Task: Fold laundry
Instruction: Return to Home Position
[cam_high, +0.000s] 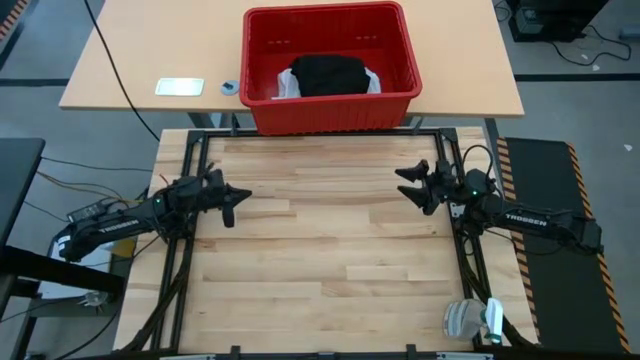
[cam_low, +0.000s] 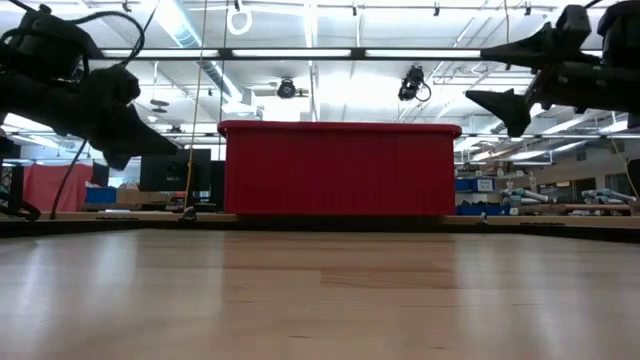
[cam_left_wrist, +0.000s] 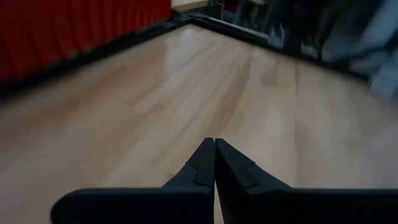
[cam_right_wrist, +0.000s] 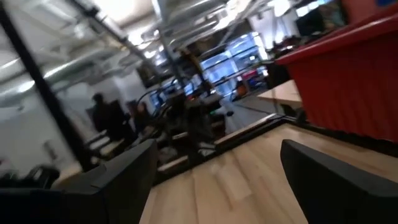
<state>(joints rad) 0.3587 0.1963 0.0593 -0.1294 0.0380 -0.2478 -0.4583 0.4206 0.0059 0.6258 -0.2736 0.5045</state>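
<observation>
A black garment (cam_high: 328, 74) lies bunched in the red crate (cam_high: 262, 108), on top of white cloth (cam_high: 283, 88) that shows at its sides; no blue piece shows. The crate stands on the tan table past the far edge of the wooden worktop. My left gripper (cam_high: 240, 195) hovers shut over the worktop's left side, its fingers (cam_left_wrist: 214, 152) meeting above bare wood. My right gripper (cam_high: 403, 180) hovers open over the right side, raised clear of the table (cam_low: 485, 72), its fingers (cam_right_wrist: 130, 168) wide apart. Neither is near the laundry.
The wooden worktop (cam_high: 320, 250) sits inside a black frame. On the tan table left of the crate lie a flat white item (cam_high: 179, 87) and a small roll (cam_high: 229, 87). A grey-and-white object (cam_high: 470, 320) sits at the near right corner. Cables trail on the left.
</observation>
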